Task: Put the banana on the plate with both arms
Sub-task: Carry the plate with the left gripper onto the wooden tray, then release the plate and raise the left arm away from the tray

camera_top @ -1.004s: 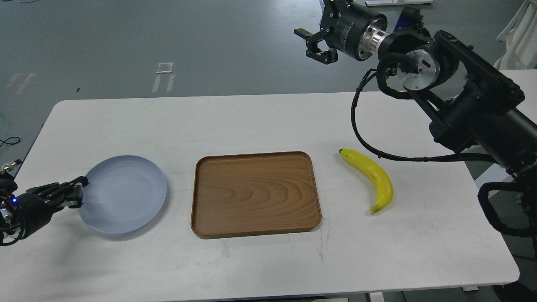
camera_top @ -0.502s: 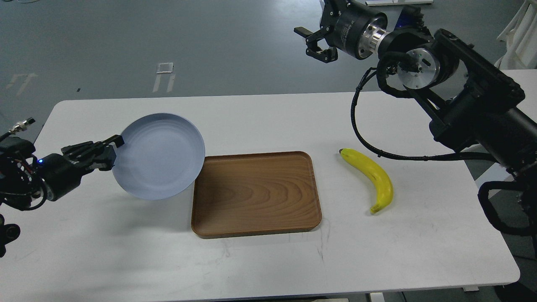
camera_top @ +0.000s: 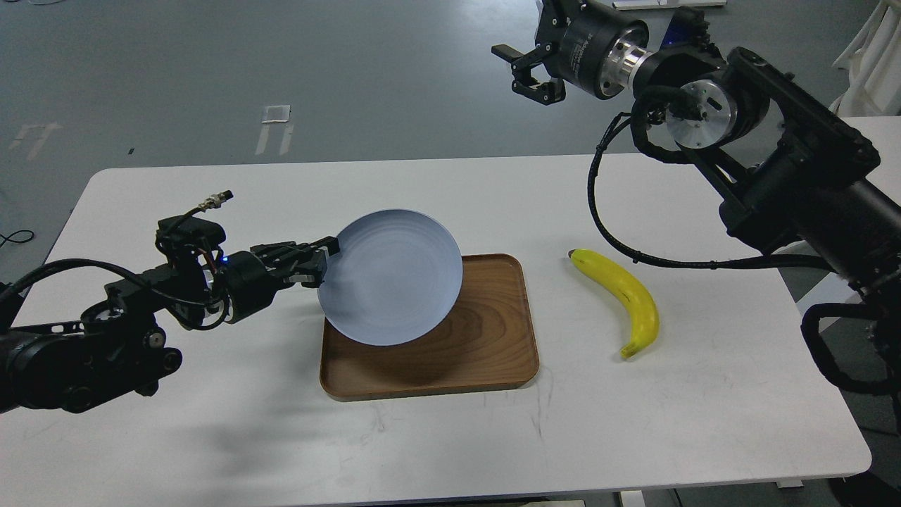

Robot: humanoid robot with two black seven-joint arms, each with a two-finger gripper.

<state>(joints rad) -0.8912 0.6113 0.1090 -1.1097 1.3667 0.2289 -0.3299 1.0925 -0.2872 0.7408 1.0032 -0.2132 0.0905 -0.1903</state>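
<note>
Left end effector pinches plate rim at 9 o'clock, tilted above tray; right end effector released, aloft; banana on worktop; edge-only grip risks slippage.

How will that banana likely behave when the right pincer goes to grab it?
The banana lies flat on its curved side on the white table, so it probably won't roll, though a nudge at one tip may spin it. Its skin looks smooth and glossy, so it could slip. It is probably firm, but it may bruise under a hard squeeze.
</note>
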